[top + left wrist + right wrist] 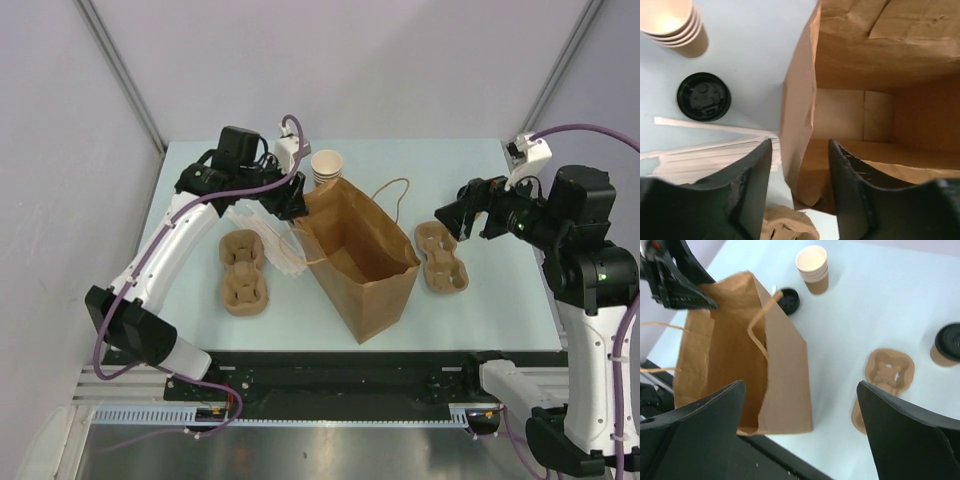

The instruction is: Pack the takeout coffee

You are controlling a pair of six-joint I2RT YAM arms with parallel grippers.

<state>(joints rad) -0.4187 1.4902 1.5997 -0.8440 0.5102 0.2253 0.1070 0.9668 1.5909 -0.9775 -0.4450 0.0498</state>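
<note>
The left claw (800, 145) stands parted astride one wall of the large brown paper bag (875, 60), one finger inside, one outside, not visibly pinching it. The right claw (800, 385) hangs spread wide and empty. To the right in its wrist view, beyond a moulded pulp cup carrier (887, 372), a black-lidded tan paper cup (946, 344) stands on the pale blue table (880, 300).

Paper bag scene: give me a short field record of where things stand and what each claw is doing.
paper bag: upright, mouth open, no cup seen inside
left claw: jaws apart, straddling the bag's side wall
right claw: wide open, empty, near a cup carrier
lidded coffee cup: one in view, standing outside the bag
also present: lidless cup stack, loose black lid, second cup carrier, wrapped straws
</note>
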